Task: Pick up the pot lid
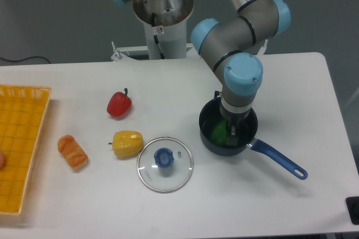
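Observation:
The gripper (pixel 236 110) points down over the dark pan, to the right of and farther back than the lid, and does not touch it. Its fingertips are hard to make out against the dark inside of the pan, so how far apart they stand cannot be told. The pot lid (pixel 167 180) is a clear glass disc with a pale rim, lying flat on the white table with its round blue knob (pixel 164 157) facing up.
The round dark pan (pixel 209 141) holds a green object (pixel 220 133), and its blue handle (pixel 280 159) extends toward the front right. Left of the lid are a yellow item (pixel 128 143), a red one (pixel 119 105) and an orange-brown one (pixel 73 152). An orange crate (pixel 25 129) stands at the left edge.

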Controlling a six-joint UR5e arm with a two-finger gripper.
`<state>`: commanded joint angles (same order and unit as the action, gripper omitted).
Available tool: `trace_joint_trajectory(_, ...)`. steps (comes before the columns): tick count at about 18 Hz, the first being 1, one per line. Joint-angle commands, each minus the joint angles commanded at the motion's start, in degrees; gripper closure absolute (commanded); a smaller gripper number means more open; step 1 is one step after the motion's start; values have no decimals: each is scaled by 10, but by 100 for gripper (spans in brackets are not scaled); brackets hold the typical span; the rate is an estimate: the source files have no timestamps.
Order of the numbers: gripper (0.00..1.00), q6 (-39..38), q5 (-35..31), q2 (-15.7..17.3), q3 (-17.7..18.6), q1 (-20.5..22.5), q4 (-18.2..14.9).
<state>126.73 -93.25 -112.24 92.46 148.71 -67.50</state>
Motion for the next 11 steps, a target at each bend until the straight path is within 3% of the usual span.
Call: trace_joint_trajectory(11, 0, -11, 1, 8, 2, 4, 1)
